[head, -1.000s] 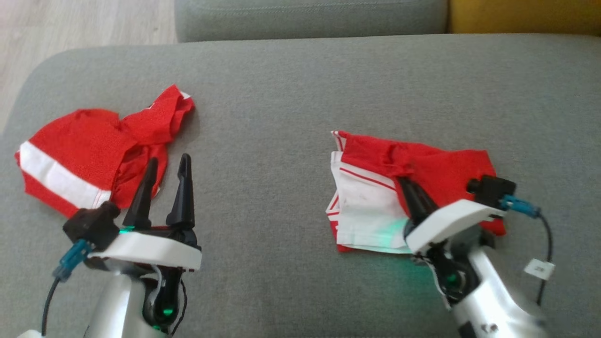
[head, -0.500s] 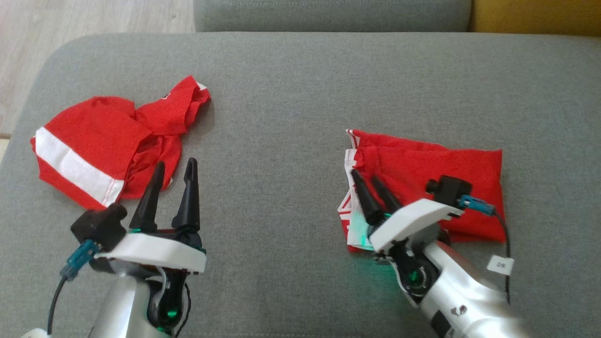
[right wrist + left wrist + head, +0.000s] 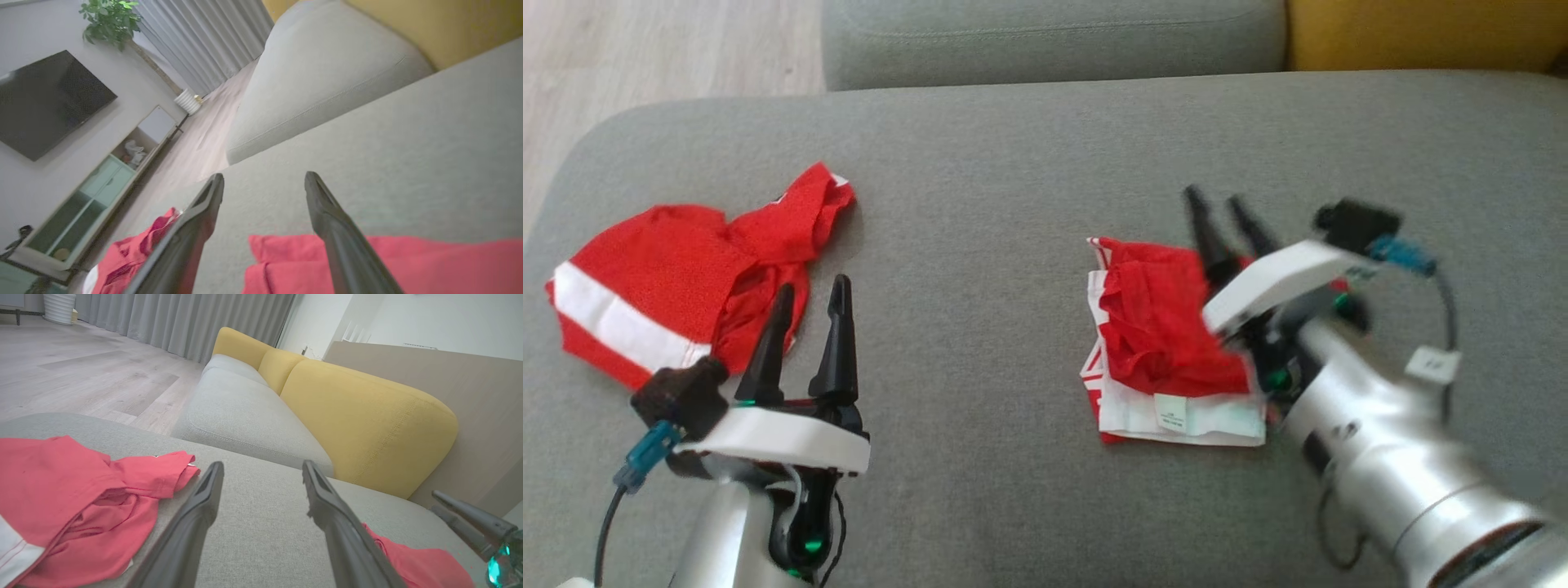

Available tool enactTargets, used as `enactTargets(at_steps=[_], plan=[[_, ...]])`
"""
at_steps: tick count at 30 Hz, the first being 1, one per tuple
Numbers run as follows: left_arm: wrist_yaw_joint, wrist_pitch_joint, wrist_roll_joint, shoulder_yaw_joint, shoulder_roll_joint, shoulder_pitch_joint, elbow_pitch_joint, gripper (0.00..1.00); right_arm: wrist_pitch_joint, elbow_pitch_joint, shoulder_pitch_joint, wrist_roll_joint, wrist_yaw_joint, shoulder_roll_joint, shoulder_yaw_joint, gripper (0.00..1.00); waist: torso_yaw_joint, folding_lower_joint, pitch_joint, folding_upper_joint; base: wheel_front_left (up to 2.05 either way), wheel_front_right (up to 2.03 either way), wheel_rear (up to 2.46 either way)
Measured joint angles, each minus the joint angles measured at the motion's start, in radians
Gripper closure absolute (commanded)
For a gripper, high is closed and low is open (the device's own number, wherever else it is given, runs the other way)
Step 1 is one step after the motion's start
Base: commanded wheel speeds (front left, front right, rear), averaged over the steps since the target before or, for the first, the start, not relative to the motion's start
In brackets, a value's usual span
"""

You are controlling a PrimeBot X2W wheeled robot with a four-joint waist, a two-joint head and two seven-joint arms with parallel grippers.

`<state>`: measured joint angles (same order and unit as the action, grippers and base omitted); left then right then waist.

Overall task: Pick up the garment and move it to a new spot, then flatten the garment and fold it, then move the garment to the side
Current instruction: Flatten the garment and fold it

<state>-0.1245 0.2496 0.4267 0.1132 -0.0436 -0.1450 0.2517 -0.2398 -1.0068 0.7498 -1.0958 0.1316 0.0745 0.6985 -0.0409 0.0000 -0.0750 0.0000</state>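
Head view: R gripper [image 3: 1214, 196] spread wide over folded garment [image 3: 1160, 327].

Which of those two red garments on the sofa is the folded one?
The right garment, by the right claw: a compact stack with a white label showing. The left garment lies crumpled and spread.

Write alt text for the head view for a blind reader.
A folded red-and-white garment lies on a grey sofa cushion, with the open right hand above its right side. The open left hand is beside a crumpled red garment.
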Motion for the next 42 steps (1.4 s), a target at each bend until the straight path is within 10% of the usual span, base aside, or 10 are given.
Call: enactTargets(at_steps=[13, 24, 35, 37, 42], plan=[[0.002, 0.0, 0.0, 0.007, 0.001, 0.005, -0.05, 0.0, -0.011, 0.157, -0.07, 0.521, 0.0, 0.225, -0.307, 0.0, 0.043, 0.0, 0.018, 0.0, 0.0, 0.0, 0.0], [0.01, 0.0, -0.037, 0.019, 0.0, 0.061, -0.071, 0.0, -0.011, 0.533, -0.52, 0.873, 0.0, 0.1, -0.686, 0.0, 0.044, 0.0, 0.031, 0.0, 0.0, 0.0, 0.0], [0.02, 0.0, -0.055, 0.039, 0.0, 0.085, -0.102, 0.0, 0.039, 0.726, -0.643, 0.993, 0.0, 0.01, -0.776, 0.0, 0.036, 0.0, 0.022, 0.0, 0.0, 0.0, 0.0], [0.02, 0.0, -0.055, 0.046, 0.0, 0.085, -0.102, 0.0, 0.05, 0.747, -0.643, 0.998, 0.0, 0.007, -0.772, 1.0, 0.03, 0.0, 0.016, 0.0, 0.0, 0.0, 0.0], [0.02, 0.0, -0.05, 0.064, 0.0, 0.075, -0.101, 0.0, 0.083, 0.767, -0.644, 1.0, 0.0, 0.005, -0.703, 1.0, 0.004, 0.0, -0.006, 0.0, 0.0, 0.0, 0.0]])
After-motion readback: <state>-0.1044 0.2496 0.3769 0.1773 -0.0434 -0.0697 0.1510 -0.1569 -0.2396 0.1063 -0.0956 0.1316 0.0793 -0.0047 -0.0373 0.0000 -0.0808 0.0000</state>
